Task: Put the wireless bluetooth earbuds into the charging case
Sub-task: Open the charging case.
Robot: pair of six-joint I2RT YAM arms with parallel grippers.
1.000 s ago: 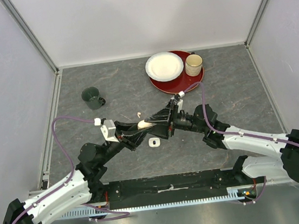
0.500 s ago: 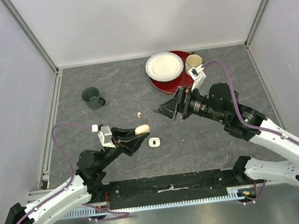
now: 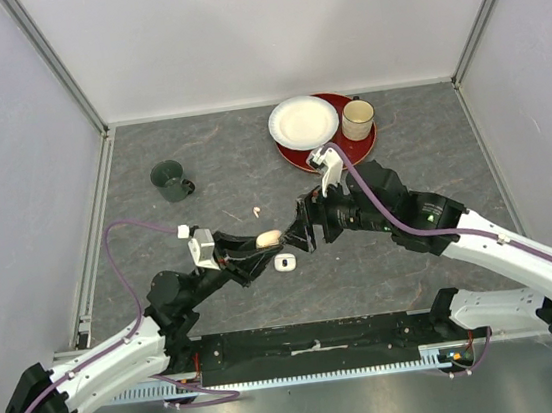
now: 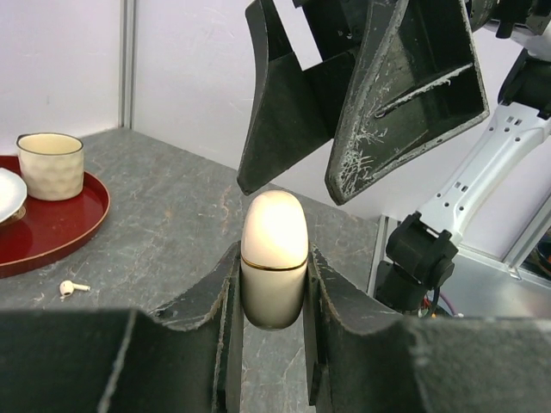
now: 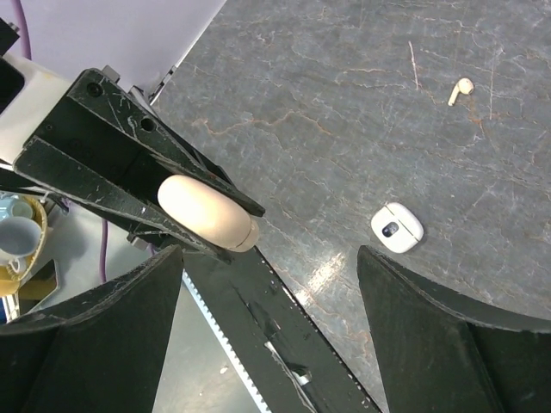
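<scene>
My left gripper (image 3: 265,240) is shut on a cream oval charging case (image 3: 268,239) with a gold seam, closed, held above the table (image 4: 274,224). My right gripper (image 3: 302,231) is open, with its fingers (image 4: 405,95) just beside the free end of the case, apart from it. From the right wrist, the case (image 5: 207,215) lies between the left fingers, ahead of my right gripper (image 5: 269,249). One white earbud (image 3: 257,211) lies on the table (image 5: 462,89). A small white rounded case (image 3: 284,262) with a dark spot sits nearby (image 5: 397,227). The other earbuds are out of view.
A red tray (image 3: 345,153) at the back holds a white bowl (image 3: 303,123) and a cream mug (image 3: 357,119). A green mug (image 3: 169,179) stands at the back left. White walls close in the table on three sides.
The right gripper, at the case a second ago, pulled back to the right and has now returned to it, open. The left gripper keeps hold of the case and shifted only slightly.
</scene>
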